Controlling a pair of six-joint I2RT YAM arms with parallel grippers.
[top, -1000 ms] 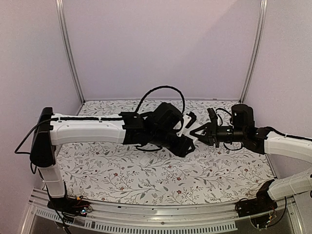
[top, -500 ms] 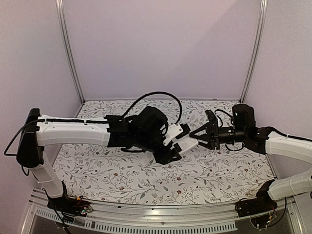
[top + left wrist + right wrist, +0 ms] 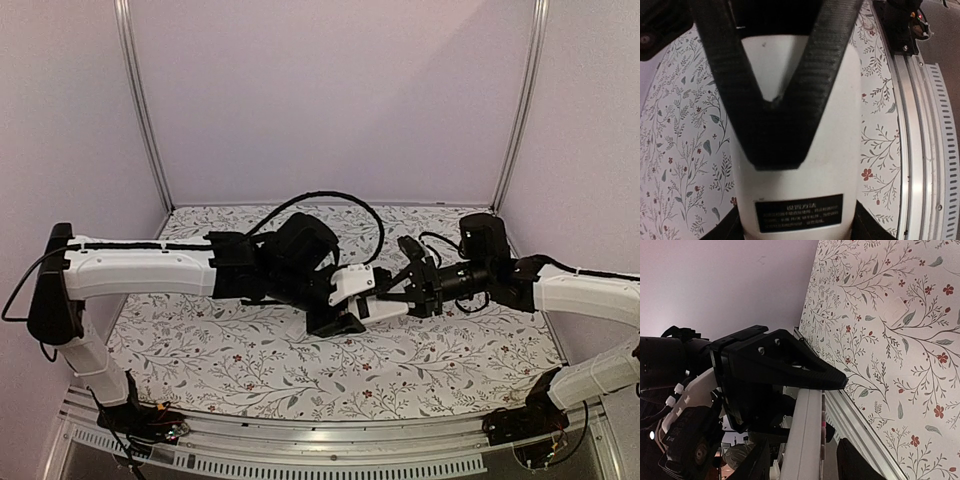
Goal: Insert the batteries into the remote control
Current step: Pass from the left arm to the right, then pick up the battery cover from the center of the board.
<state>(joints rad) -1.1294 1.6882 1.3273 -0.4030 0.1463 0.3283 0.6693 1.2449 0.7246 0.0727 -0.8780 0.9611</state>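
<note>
My left gripper (image 3: 345, 305) is shut on the remote control (image 3: 378, 306), a slim white handset held above the table's middle. In the left wrist view its plain white back (image 3: 805, 165) with a black printed label fills the frame, pinched between the fingers of my left gripper (image 3: 799, 227). My right gripper (image 3: 402, 292) stands open around the remote's far end. In the right wrist view the remote (image 3: 805, 440) runs edge-on between the fingers of that right gripper (image 3: 807, 460), with gaps on both sides. The batteries are out of view.
A small flat white cover plate (image 3: 897, 310) lies on the floral tablecloth (image 3: 450, 350). The metal rail (image 3: 330, 440) runs along the table's near edge. Purple walls enclose the back and both sides.
My right gripper opened from shut and slid left around the remote's end. The left arm shifted and turned the remote toward it.
</note>
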